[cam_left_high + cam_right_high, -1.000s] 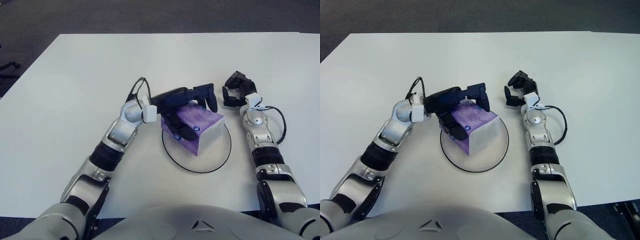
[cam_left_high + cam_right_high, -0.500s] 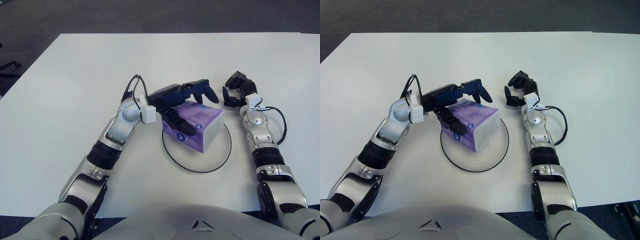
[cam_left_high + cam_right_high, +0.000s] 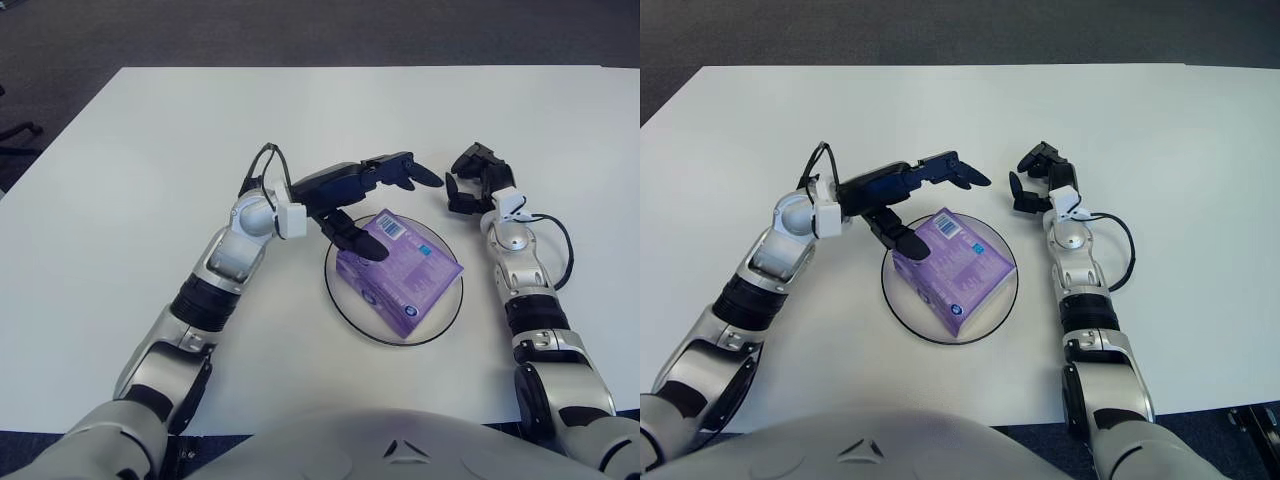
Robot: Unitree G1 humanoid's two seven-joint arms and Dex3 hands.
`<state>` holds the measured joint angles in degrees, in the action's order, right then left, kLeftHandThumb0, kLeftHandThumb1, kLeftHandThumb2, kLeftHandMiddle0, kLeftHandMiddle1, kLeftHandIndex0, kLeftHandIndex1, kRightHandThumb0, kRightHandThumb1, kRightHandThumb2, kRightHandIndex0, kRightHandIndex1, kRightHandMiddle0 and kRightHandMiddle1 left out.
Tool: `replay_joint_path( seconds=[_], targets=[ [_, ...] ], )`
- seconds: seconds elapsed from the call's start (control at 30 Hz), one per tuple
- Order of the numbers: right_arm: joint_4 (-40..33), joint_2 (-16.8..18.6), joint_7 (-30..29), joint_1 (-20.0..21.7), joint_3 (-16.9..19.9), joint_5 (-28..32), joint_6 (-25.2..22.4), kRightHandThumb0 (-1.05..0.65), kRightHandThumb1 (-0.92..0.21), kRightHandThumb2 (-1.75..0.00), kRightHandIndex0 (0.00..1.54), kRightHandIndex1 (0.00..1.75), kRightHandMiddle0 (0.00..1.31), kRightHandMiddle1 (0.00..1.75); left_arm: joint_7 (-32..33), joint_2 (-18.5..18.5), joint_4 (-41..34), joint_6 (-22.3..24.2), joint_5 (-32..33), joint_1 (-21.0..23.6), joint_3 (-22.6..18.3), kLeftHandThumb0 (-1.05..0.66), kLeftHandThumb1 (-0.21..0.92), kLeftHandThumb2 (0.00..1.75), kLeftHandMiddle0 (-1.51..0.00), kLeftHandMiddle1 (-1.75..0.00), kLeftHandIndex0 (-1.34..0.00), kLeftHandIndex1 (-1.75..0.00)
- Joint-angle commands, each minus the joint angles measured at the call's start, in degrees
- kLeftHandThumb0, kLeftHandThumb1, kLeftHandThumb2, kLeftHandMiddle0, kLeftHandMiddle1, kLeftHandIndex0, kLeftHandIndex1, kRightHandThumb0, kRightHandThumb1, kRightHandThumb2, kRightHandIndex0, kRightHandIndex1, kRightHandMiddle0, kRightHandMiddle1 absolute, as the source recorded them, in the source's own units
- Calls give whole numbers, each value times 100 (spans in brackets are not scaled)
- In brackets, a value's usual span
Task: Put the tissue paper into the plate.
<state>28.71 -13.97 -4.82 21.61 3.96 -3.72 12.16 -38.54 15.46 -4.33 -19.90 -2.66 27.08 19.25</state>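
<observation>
Tissue pack flat inside plate, just below spread left hand fingers, released. Task looks done. Right hand idle beside plate, fingers curled.

glossy purple plastic tissue pack on matt white table.

My rig's arms are silver-grey metal shells broken by black ribbed joint bands at elbow and forearm. Each wrist ends in a rounded silver ball with a white block beside it. The left robot hand has three long, glossy black segmented fingers; the right robot hand is black too. A thin black cable loops at each wrist. A grey torso curve with what may be a small triangular mark fills the bottom edge.
</observation>
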Motion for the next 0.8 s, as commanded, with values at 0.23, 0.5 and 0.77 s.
replay_joint_path(
  seconds=[0.23,0.5,0.77],
  targets=[
    [553,266,62,-636,-96,-21,-157,-47,-35,-127,116,175,58,175,-252,97,-78,171,67,193,27,-95,90,22,-9,-13,0,-8],
    [555,282,87,-652,-91,4,-68,-47,-36,-126,120,175,58,175,-231,195,-43,80,-5,232,-79,-96,91,22,-12,-11,0,-1],
    [669,255,431,-675,-35,206,164,-48,-33,-130,124,175,60,175,115,335,-95,-28,-118,171,-487,-99,92,22,-12,-7,-1,-6]
  ],
)
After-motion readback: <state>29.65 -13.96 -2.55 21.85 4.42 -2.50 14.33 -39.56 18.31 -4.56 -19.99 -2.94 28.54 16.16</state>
